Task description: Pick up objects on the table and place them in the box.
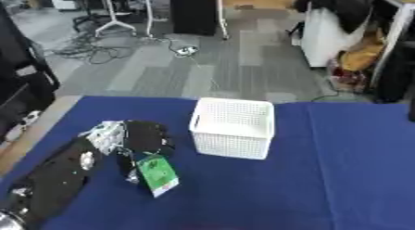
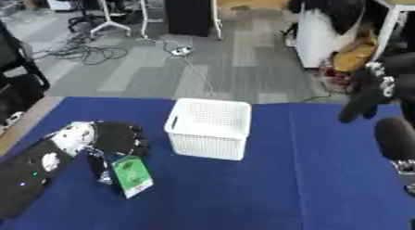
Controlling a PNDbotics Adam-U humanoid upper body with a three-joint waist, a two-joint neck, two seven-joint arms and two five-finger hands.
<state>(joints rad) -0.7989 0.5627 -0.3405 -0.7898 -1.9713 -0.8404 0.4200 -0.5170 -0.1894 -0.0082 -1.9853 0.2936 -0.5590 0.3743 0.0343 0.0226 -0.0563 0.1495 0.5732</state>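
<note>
A white mesh box (image 1: 233, 127) stands on the blue table (image 1: 324, 178), just behind its middle. My left hand (image 1: 144, 137) reaches in from the lower left, to the left of the box, with its fingers open beside a flat green packet (image 1: 157, 174). The packet rests on the cloth. My right hand (image 2: 366, 95) shows only in the right eye view, raised at the far right, well away from the box, with its fingers hanging relaxed and nothing in them.
Beyond the table's far edge lies grey floor with cables (image 1: 97, 50), stand legs and a white cabinet (image 1: 328, 36) with bags. The table's left edge (image 1: 32, 131) runs close by my left forearm.
</note>
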